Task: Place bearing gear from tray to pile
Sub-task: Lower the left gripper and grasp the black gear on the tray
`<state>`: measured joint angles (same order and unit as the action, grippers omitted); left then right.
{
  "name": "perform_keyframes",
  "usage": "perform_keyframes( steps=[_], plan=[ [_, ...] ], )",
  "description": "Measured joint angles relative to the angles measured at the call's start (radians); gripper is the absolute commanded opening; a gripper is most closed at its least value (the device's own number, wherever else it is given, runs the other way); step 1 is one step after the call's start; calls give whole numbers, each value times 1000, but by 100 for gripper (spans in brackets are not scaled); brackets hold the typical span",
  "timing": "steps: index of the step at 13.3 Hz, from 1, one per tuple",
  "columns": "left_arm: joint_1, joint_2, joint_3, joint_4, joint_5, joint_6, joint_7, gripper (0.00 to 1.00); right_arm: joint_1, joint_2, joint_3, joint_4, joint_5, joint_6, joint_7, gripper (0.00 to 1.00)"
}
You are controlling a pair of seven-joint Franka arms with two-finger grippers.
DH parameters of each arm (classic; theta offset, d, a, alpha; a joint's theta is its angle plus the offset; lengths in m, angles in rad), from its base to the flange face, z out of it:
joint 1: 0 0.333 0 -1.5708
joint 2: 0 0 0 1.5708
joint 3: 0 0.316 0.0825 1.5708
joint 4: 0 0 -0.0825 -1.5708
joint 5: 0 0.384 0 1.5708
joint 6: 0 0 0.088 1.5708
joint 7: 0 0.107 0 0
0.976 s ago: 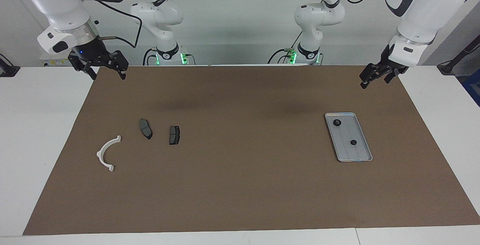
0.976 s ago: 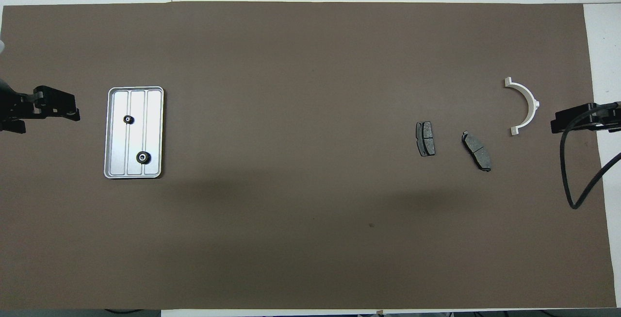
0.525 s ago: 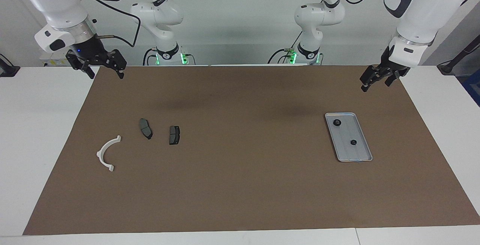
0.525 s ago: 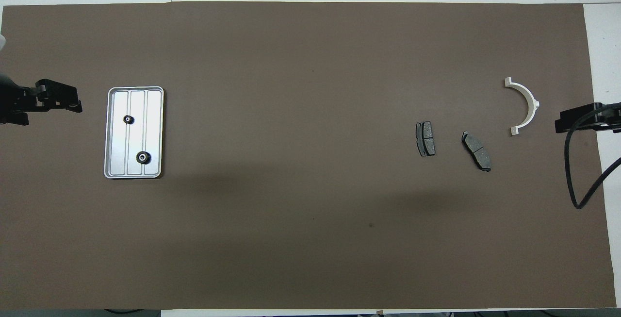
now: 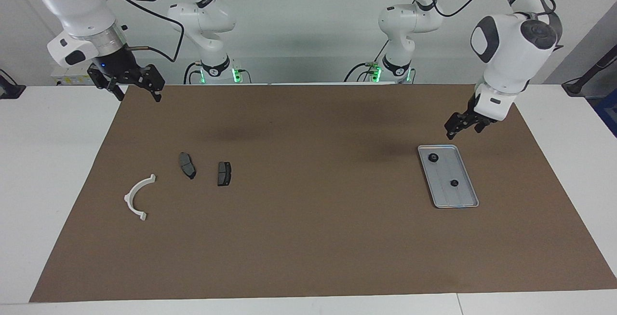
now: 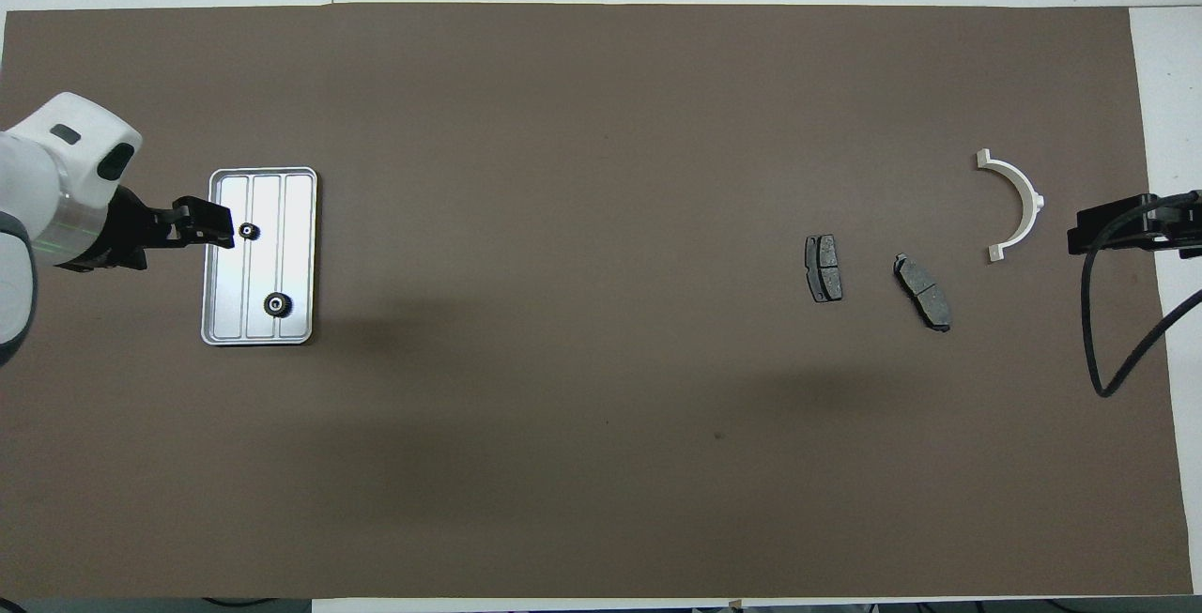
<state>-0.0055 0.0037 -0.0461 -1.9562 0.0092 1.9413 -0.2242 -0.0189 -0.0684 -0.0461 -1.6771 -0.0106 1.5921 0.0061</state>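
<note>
A silver tray (image 5: 463, 198) (image 6: 299, 219) lies on the brown mat toward the left arm's end of the table. Two small black gears rest in it: a larger one (image 5: 433, 157) (image 6: 277, 304) nearer the robots and a smaller one (image 5: 453, 183) (image 6: 248, 232) farther away. My left gripper (image 5: 452, 133) (image 6: 223, 226) hangs open and empty above the tray's edge, clear of both gears. The pile lies toward the right arm's end: a white arc bracket (image 5: 137, 197) (image 6: 1022, 200) and two dark brake pads (image 5: 187, 165) (image 5: 224, 173) (image 6: 824, 268) (image 6: 923, 291). My right gripper (image 5: 138, 94) (image 6: 1078, 239) waits open above the mat's edge.
The brown mat (image 5: 308, 238) (image 6: 563, 406) covers most of the white table (image 5: 53, 160). A black cable (image 6: 1094, 350) loops down from the right arm near the bracket. Bare mat stretches between the tray and the pile.
My left arm has swung down and inward from the mat's edge, so its gripper now hangs over the tray's edge. The right gripper has barely shifted. No part has moved.
</note>
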Motion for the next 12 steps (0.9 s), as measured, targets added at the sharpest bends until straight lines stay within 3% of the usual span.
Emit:
perform_keyframes(
  steps=[6,7,8,12],
  plan=[
    [-3,-1,8,-177,0,149,-20,99,0,0,0,0,0,0,0,100],
    [-1,-1,11,-197,0,170,-21,95,0,0,0,0,0,0,0,100],
    [1,-1,14,-217,0,192,-23,83,0,0,0,0,0,0,0,100],
    [10,4,17,-270,0,268,-25,82,0,0,0,0,0,0,-5,100]
  ],
)
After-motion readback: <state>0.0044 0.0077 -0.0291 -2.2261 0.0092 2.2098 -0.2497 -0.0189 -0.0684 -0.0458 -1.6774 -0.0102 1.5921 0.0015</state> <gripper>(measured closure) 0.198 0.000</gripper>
